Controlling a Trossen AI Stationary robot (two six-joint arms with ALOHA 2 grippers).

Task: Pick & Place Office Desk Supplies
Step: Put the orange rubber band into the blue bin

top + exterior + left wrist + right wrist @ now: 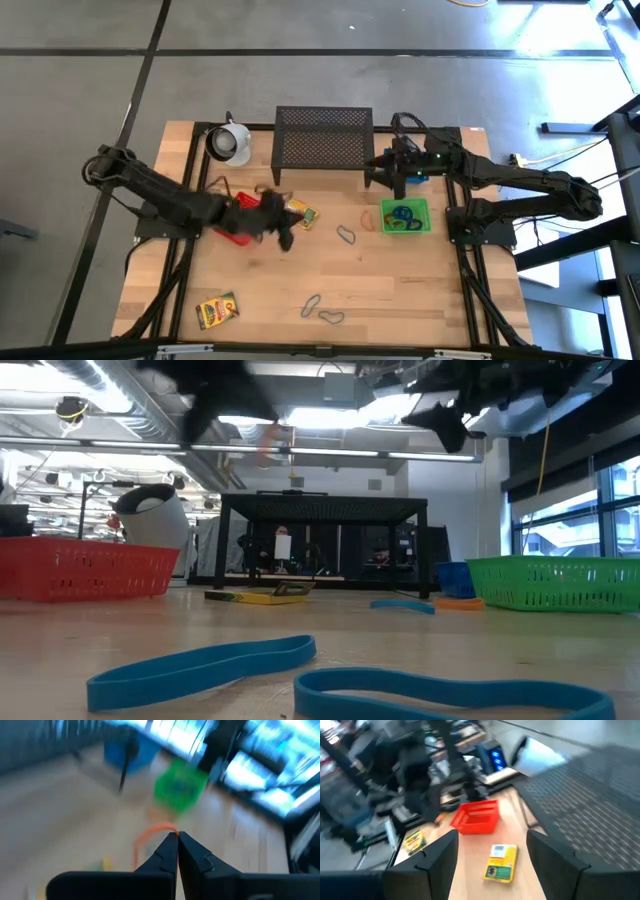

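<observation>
Fingers of the left gripper (177, 851) are pinched together on a thin orange rubber loop (150, 834), lifted above the wooden counter (400, 290) near the red mesh basket (232, 232). This looks like the carry step: the loop is picked and needs a basket to land in. The right gripper (393, 165) moves with fingers spread wide and empty, beside the black mesh shelf (322, 137), behind the green mesh basket (405, 216). Next, the left arm probably must bring the loop to the right gripper and hand it over. Blue loops (200, 665), a yellow-green printed box (501, 863) and other supplies lie loose.
</observation>
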